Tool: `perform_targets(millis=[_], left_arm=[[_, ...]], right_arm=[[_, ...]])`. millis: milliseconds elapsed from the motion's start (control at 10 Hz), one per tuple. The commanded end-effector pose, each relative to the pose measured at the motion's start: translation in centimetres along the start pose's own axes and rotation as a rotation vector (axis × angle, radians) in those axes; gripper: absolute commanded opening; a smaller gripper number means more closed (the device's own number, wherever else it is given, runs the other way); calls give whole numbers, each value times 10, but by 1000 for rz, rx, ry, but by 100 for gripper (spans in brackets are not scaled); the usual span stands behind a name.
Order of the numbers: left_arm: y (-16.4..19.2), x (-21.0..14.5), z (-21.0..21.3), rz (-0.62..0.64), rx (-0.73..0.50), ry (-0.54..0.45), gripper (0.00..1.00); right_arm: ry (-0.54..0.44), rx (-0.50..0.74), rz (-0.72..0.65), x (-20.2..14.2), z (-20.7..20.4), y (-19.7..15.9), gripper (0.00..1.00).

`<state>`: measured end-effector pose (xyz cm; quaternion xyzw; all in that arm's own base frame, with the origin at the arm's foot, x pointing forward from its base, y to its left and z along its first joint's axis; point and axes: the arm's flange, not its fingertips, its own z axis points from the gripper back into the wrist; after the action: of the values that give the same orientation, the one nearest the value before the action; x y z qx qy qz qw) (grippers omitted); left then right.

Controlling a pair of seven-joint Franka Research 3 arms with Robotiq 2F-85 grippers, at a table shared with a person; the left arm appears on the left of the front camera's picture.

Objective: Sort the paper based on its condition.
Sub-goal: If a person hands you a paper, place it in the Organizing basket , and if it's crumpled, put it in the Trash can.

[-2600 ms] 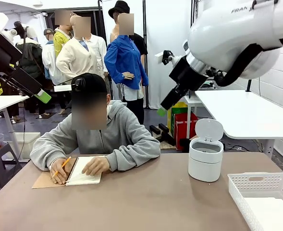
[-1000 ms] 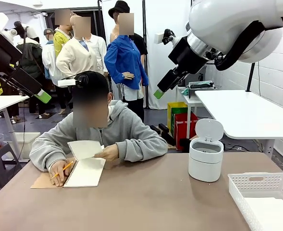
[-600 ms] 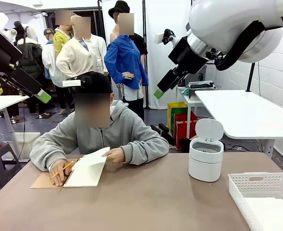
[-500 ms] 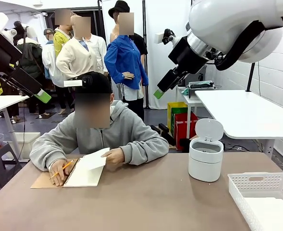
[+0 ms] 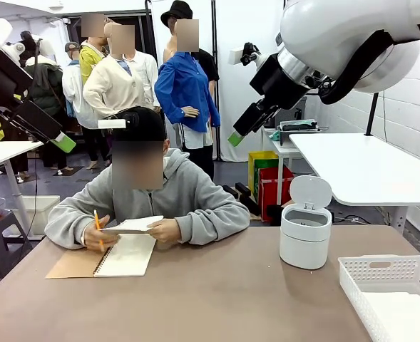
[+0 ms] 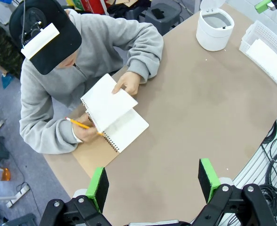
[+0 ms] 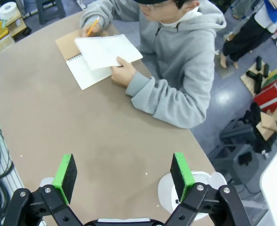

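Note:
The person across the table holds a white sheet of paper [image 5: 132, 225] [image 6: 109, 100] [image 7: 107, 51] flat just above an open spiral notebook [image 5: 127, 255] [image 6: 127, 133] [image 7: 83, 74]. One hand grips the sheet's edge and the other holds a pencil [image 5: 96, 220]. I cannot tell whether the sheet is free of the binding. More white paper [image 5: 403, 315] [image 6: 269, 54] lies in the basket. My left gripper [image 5: 64, 142] [image 6: 153, 182] hangs high at the left, open and empty. Up at the right, my right gripper [image 5: 236, 137] [image 7: 123, 174] is also open and empty. Both are far above the table.
A white lidded bin [image 5: 304, 236] [image 6: 215, 28] stands at the right with its lid up. A white slotted basket [image 5: 381, 272] [image 6: 251, 37] sits at the near right corner. The brown tabletop [image 5: 217, 299] between the notebook and the bin is bare.
The person has lifted the sheet off the notebook and now holds it level with one hand, the pencil in the other. Over the last second my right arm has risen a little and my left has not moved.

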<state>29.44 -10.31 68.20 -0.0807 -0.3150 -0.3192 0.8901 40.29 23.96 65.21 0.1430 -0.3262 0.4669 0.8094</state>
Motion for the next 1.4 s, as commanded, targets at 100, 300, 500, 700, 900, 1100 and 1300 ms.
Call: perform_targets(millis=[100,300,500,700,900,1100,1300], left_arm=[[0,0,0,1,2,0,100],[0,0,0,1,2,0,100],[0,0,0,1,2,0,100],[0,0,0,1,2,0,100],[0,0,0,1,2,0,100],[0,0,0,1,2,0,100],[0,0,0,1,2,0,100]], right_arm=[[-11,17,1,-1,-1,0,100],[-11,17,1,-1,-1,0,100],[-11,17,1,-1,-1,0,100],[-11,17,1,-1,-1,0,100],[-11,17,1,-1,-1,0,100],[-11,17,1,-1,-1,0,100],[-11,17,1,-1,-1,0,100]])
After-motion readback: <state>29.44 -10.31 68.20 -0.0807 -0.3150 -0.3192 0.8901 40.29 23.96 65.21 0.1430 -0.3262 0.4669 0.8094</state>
